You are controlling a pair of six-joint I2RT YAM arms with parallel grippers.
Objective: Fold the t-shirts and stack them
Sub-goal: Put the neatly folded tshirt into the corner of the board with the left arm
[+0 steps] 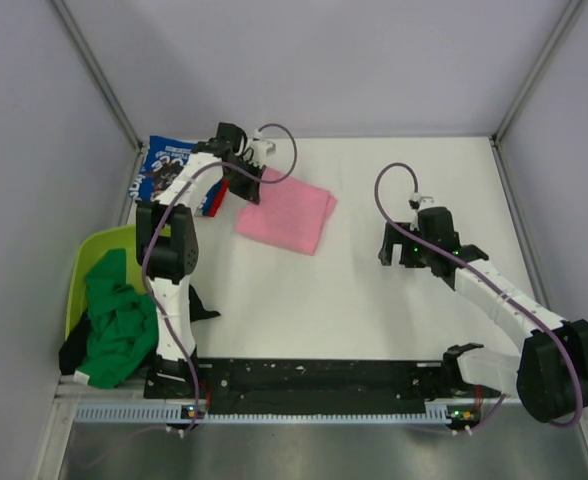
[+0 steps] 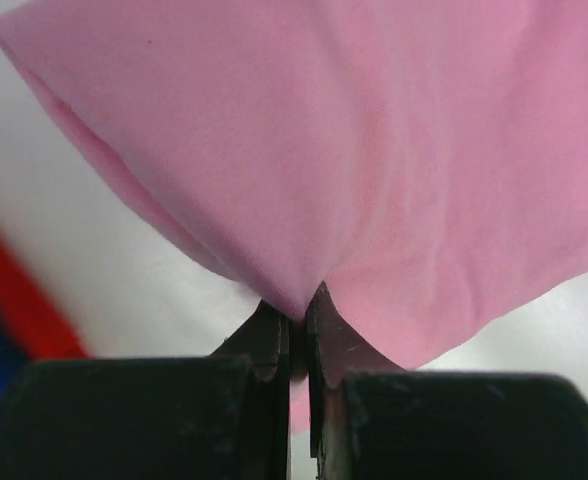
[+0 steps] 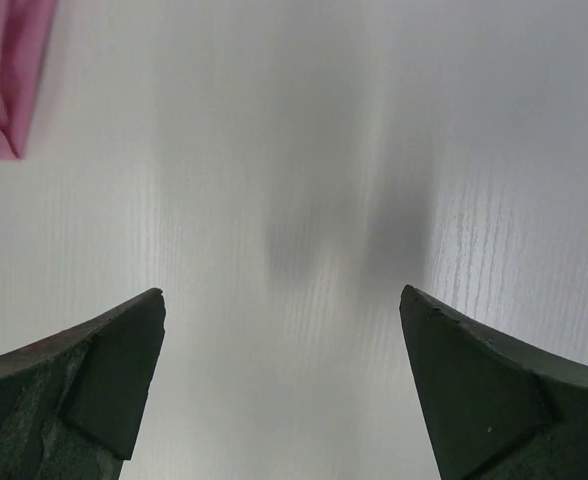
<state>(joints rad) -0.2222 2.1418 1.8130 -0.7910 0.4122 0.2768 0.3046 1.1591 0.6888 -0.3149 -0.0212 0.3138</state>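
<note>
Now my left pincer (image 2: 296,318) pinches the pink t-shirt (image 2: 374,150) at its edge. My right pincer (image 3: 282,295) hangs spread wide above the table (image 3: 304,150).

From the middle of the table (image 1: 374,320), bare surface runs toward 6 and 3 o'clock, open to either arm. At 11 o'clock lies the folded pink t-shirt (image 1: 286,215), its corner pinched in the closed left gripper (image 2: 299,320). Toward 10, the blue t-shirt (image 1: 164,160) and what may be a red one (image 2: 19,290) crowd the corner. The lime-green tub (image 1: 89,260), heaped with the green t-shirt (image 1: 119,325), blocks 8 o'clock. The right gripper (image 3: 282,300) hangs wide-jawed over bare table at 3.
</note>
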